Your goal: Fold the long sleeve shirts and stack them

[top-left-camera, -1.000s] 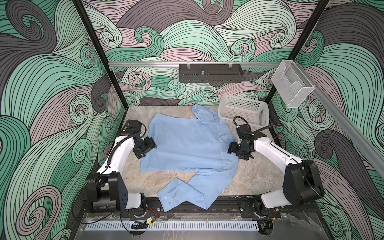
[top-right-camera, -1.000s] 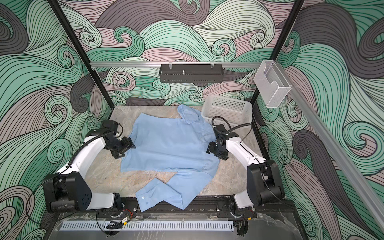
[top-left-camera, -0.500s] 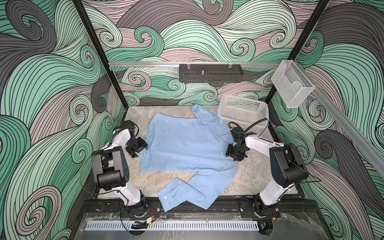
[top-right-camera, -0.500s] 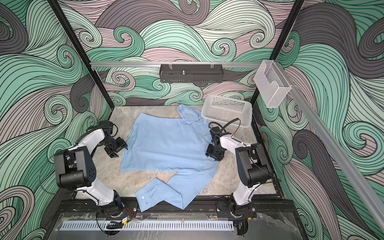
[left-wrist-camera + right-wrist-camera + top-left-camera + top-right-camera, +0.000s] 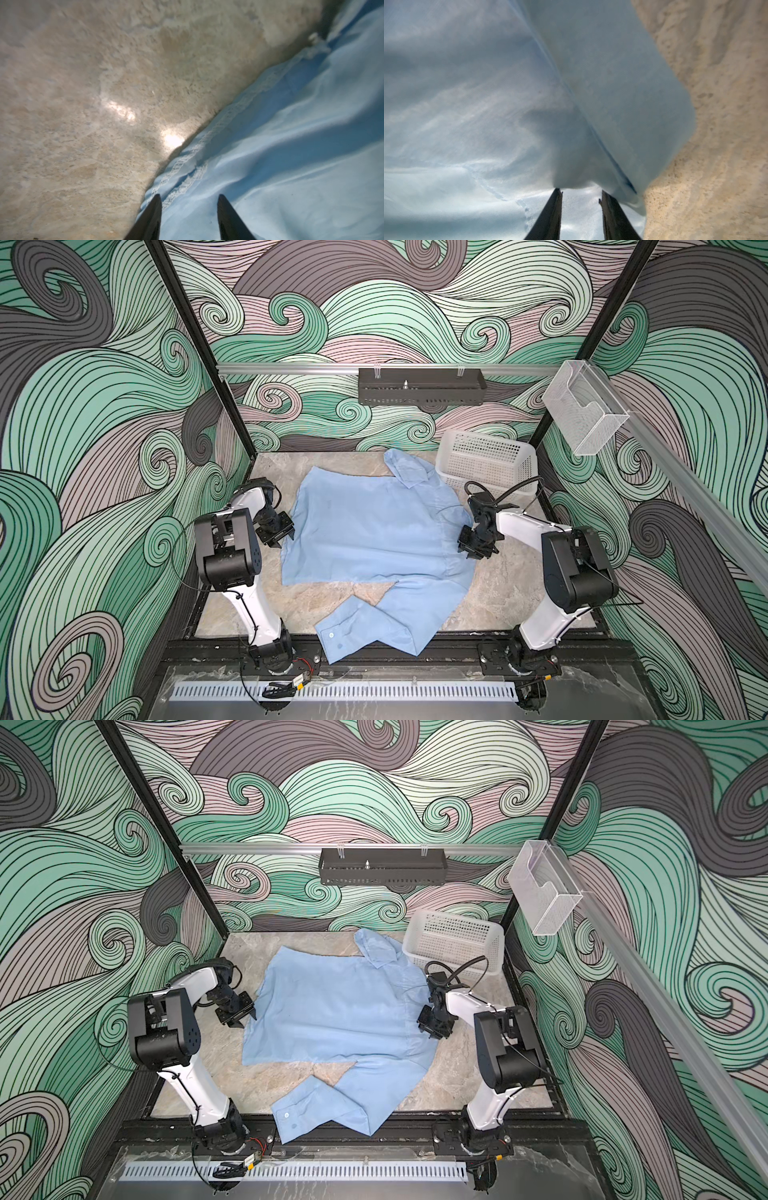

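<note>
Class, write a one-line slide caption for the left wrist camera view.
Left gripper, jaws apart, poised at the stitched edge of the light blue shirt lying on the mottled beige table.

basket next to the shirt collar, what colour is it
The basket is white with perforated walls, clearest in a top view.

Counts: 1 shirt (image 5: 374, 531), 1 basket (image 5: 486, 464), 2 grippers.
Basket just beside shirt; left gripper (image 5: 286, 533), right gripper (image 5: 468, 549), one at each side edge of shirt.
</note>
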